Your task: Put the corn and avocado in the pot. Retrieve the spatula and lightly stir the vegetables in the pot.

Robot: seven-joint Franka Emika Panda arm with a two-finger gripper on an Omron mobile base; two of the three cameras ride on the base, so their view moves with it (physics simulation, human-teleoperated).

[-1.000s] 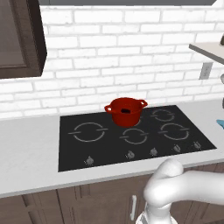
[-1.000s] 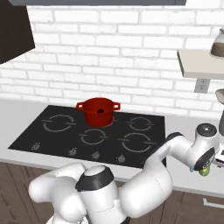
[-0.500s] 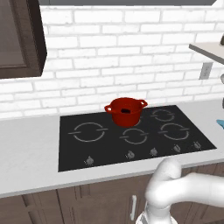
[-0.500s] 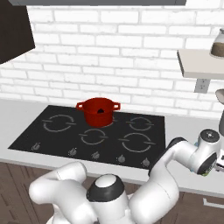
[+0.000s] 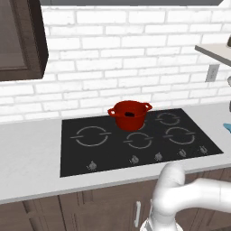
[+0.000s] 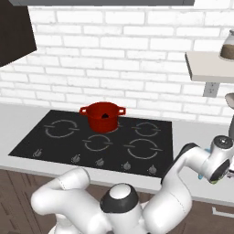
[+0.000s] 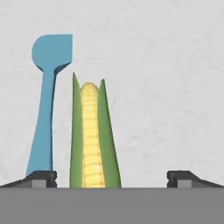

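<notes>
On the far left of your left base view a dark wall cabinet (image 5: 20, 38) hangs against the white brick wall (image 5: 135, 54). Move rightward and you meet the black cooktop (image 5: 90, 158) set in the pale counter (image 5: 27, 153); the red pot (image 5: 129, 114) sits on its rear middle burner, upright, with a small dark shape showing inside that you cannot identify. Past the cooktop's right edge, a bit of blue lies on the counter at the frame's edge.

Through the hand view, again from the left, you see the blue spatula (image 7: 46, 109) lying flat on the pale surface, blade away from the hand. Just beside it, not touching, lies the corn (image 7: 92, 140), lengthwise, yellow kernels between green husk leaves. The gripper (image 7: 111, 178) hangs over them with its jaws spread wide, pinching nothing; the corn lies between the fingertips (image 7: 41, 178), nearer the left one.
</notes>
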